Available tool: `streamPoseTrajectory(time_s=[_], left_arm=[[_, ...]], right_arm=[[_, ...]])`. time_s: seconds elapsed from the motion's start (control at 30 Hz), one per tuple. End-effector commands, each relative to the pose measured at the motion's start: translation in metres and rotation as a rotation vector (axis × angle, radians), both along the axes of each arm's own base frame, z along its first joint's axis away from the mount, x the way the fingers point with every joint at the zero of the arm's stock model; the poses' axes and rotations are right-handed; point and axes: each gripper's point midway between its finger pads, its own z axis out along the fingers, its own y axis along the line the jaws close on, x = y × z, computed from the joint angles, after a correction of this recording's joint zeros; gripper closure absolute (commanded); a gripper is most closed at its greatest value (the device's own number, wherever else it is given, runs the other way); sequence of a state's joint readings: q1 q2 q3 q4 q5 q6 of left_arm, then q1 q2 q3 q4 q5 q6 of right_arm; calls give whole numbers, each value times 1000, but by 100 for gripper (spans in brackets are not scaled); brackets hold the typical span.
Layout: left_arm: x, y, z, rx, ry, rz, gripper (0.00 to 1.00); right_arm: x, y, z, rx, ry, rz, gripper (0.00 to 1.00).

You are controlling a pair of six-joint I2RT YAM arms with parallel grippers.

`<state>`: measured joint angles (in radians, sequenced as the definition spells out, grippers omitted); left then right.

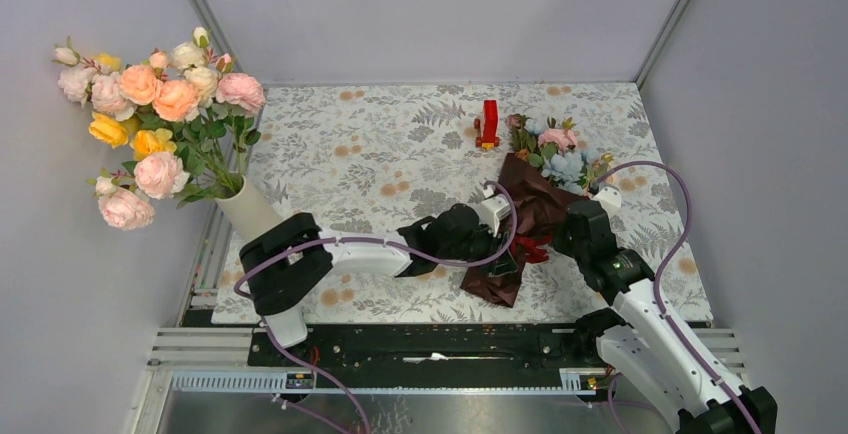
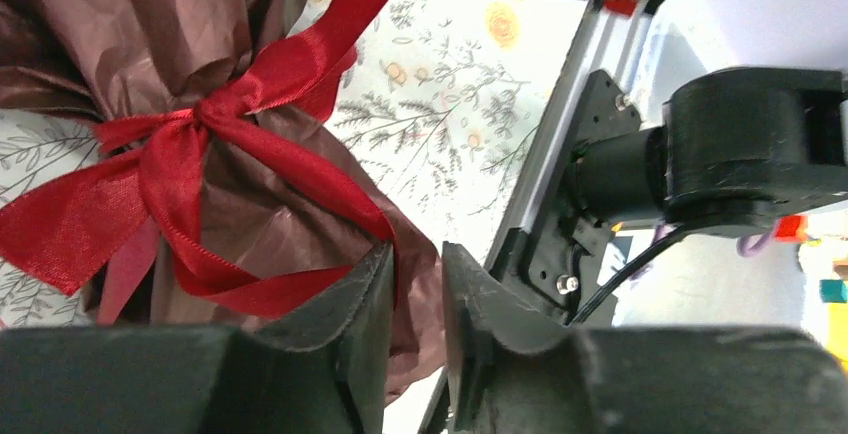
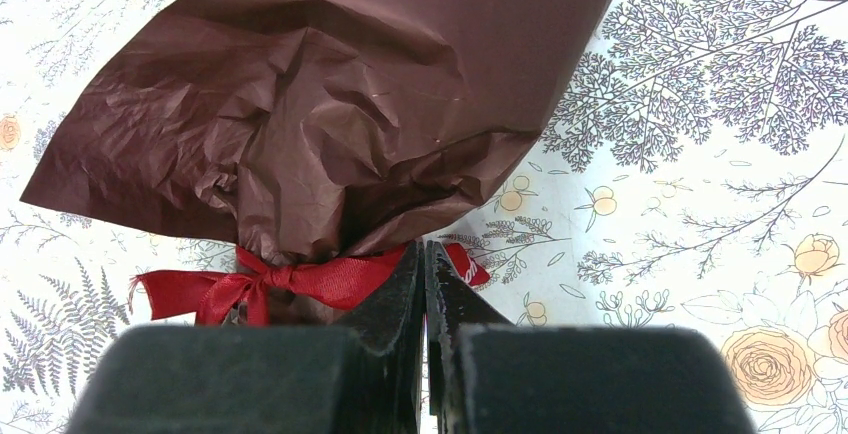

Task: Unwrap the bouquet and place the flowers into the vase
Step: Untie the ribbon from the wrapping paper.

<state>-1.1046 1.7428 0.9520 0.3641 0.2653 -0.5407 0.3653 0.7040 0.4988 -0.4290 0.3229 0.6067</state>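
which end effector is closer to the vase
Left. The left end effector sits at the ribbon of the bouquet, on the side facing the vase, well right of it. The right end effector pinches the ribbon from the bouquet's far side, farther from the vase.

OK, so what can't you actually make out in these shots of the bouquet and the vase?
- Top view: the mouth of the vase, hidden by the big roses.
- Every view: stems of the flowers, inside the wrapping paper.
- Right wrist view: whether the right gripper pinches the ribbon or it passes behind the shut jaws.
- Left wrist view: whether that paper sits between the left gripper jaws or behind them.
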Motion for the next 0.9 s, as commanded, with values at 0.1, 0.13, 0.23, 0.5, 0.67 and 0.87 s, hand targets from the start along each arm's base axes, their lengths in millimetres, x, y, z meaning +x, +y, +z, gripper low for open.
streamPoseTrajectory(time_s=[0.1, 0.13, 0.23, 0.5, 0.67, 0.87], left_arm=[[12, 13, 35, -32, -81, 74, 47], [15, 18, 43, -33, -94, 88, 42], [24, 33, 68, -61, -113, 117, 31], [62, 67, 87, -87, -90, 212, 12], [80, 65, 60, -98, 28, 224, 16], [93, 59, 36, -114, 114, 243, 31]], right_arm=[[2, -5, 2, -11, -17, -24, 100], [2, -5, 2, -12, -17, -25, 100], [2, -6, 2, -13, -22, -27, 100], [3, -7, 2, -25, -15, -29, 100], [5, -6, 3, -28, -15, -23, 100], [7, -5, 0, -28, -9, -22, 100]])
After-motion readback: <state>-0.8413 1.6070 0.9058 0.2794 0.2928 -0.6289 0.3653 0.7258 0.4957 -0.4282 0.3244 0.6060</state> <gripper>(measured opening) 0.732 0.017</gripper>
